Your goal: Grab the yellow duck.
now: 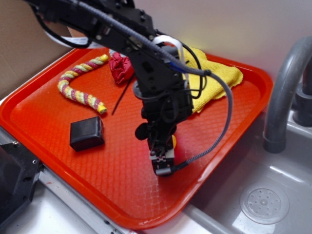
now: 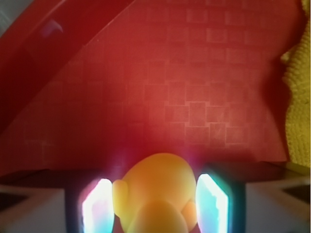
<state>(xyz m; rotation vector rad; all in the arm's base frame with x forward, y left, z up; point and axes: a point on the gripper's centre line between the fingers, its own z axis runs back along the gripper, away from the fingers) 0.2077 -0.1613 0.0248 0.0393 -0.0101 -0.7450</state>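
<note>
The yellow duck [image 2: 155, 182] fills the gap between my two fingers in the wrist view, blurred and very close, and both lit pads [image 2: 99, 208] touch its sides. In the exterior view only a small yellow bit of the duck [image 1: 174, 141] shows behind the fingers. My gripper [image 1: 163, 158] points straight down onto the red tray [image 1: 107, 180], near the tray's front right part, and is shut on the duck. In the wrist view the gripper [image 2: 155, 206] sits low on the tray floor.
A black box [image 1: 87, 133] lies left of the gripper. A yellow-and-pink striped rope [image 1: 80, 83] and a red crumpled object [image 1: 120, 67] lie at the back left. A yellow cloth [image 1: 214, 80] lies at the back right. A grey faucet [image 1: 282, 92] and sink [image 1: 263, 200] stand right of the tray.
</note>
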